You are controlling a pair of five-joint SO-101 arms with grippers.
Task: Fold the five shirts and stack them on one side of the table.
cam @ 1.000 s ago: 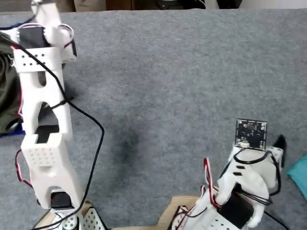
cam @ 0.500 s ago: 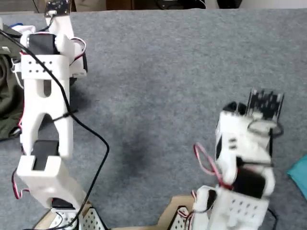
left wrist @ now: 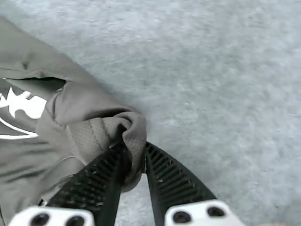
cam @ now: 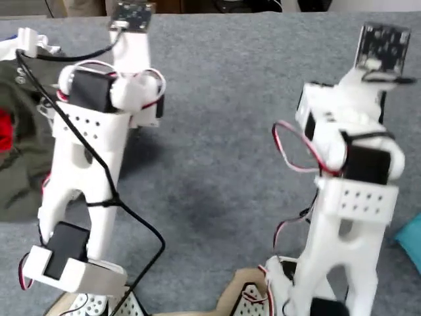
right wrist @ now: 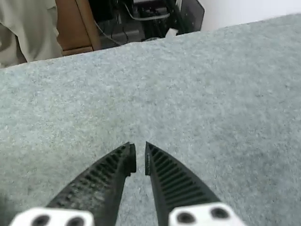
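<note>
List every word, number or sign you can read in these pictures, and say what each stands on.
No text can be read.
White print on the olive-grey fabric shirt held in the left pincer: a jagged shape, cut off, no legible letters.
Red patch on that shirt, high view: too blurred to read.

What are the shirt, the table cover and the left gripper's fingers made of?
The shirt: soft matte knit, probably cotton; it bunches in limp folds. The table cover: grey felt or low-pile carpet, fuzzy and flecked. The left gripper, its fingers: black ribbed plastic, probably printed.
</note>
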